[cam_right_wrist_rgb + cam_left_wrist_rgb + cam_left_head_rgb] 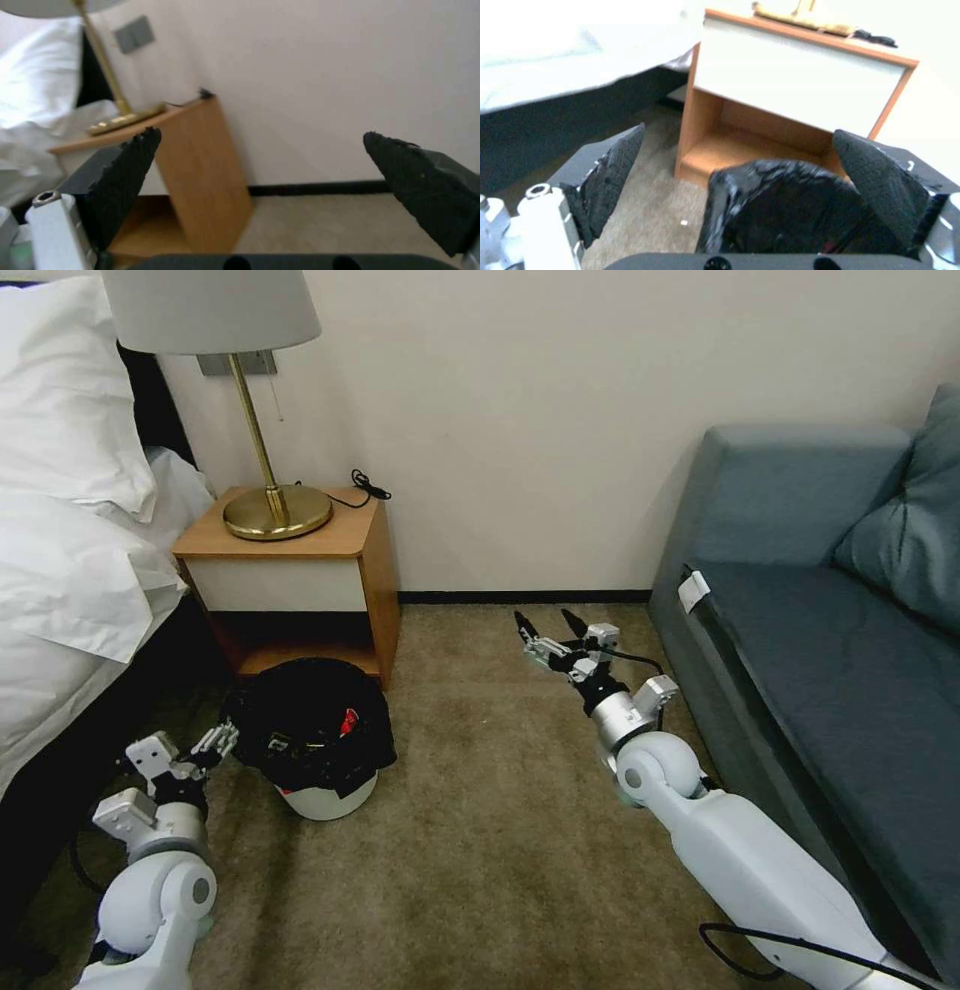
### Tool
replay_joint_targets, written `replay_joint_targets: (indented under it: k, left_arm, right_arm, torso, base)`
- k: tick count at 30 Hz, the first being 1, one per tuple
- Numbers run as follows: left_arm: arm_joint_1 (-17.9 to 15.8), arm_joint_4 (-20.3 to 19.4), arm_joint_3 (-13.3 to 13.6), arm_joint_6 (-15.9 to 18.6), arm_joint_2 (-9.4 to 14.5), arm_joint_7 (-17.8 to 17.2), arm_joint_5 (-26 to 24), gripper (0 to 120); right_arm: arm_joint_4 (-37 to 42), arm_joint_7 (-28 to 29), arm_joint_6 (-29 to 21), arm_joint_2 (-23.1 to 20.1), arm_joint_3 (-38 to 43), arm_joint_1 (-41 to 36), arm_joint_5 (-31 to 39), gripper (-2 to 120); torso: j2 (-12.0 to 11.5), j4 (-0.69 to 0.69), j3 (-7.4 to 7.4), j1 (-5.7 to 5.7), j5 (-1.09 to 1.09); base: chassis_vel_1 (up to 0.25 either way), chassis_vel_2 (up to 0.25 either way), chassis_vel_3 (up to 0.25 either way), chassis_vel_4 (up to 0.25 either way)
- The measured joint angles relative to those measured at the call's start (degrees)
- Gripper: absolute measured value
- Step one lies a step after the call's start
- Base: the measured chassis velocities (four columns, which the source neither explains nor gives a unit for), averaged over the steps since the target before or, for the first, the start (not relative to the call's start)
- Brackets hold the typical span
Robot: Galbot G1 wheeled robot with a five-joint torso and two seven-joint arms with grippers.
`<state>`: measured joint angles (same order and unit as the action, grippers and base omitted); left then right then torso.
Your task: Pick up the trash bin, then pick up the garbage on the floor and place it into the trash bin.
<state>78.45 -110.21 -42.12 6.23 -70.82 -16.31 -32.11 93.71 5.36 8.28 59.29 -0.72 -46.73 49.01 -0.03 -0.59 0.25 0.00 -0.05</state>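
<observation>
The trash bin [330,795] is small and white, with a black bag [310,720] draped over its rim. It stands on the beige carpet floor [480,850] in front of the nightstand. Something red [347,722] shows inside the bag. My left gripper [225,735] is open at the bin's left rim. In the left wrist view the left gripper [739,131] has its fingers [875,180] spread wide, with the bag's edge [780,210] between them, close to one pad. My right gripper [543,620] hangs open above the carpet, and the right wrist view shows the gripper [261,132] empty. Garbage on the floor is out of view.
A wooden nightstand [300,570] with a brass lamp [275,510] stands right behind the bin. A bed [70,570] is at the left. A blue-grey sofa [830,650] lines the right side. Open carpet lies between bin and sofa.
</observation>
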Motion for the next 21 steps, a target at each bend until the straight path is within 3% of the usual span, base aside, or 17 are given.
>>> replay_joint_targets:
  k: [8, 21]
  left_arm:
    - [-0.9, -4.2, 1.3, 1.5, 1.5, -0.1, 2.9, 100]
    - [-0.3, -5.1, 1.4, 1.6, 2.1, 0.5, 3.6, 100]
  right_arm:
    - [3.1, 4.9, -4.6, -2.1, 2.3, -5.4, -3.1, 100]
    - [5.0, 4.9, -6.4, -3.4, 3.4, -7.5, -2.6, 100]
  torso:
    - [0.0, -0.02, 0.0, 0.0, 0.0]
    - [0.0, 0.0, 0.0, 0.0, -0.01]
  base:
    - [0.0, 0.0, 0.0, 0.0]
    - [0.0, 0.0, 0.0, 0.0]
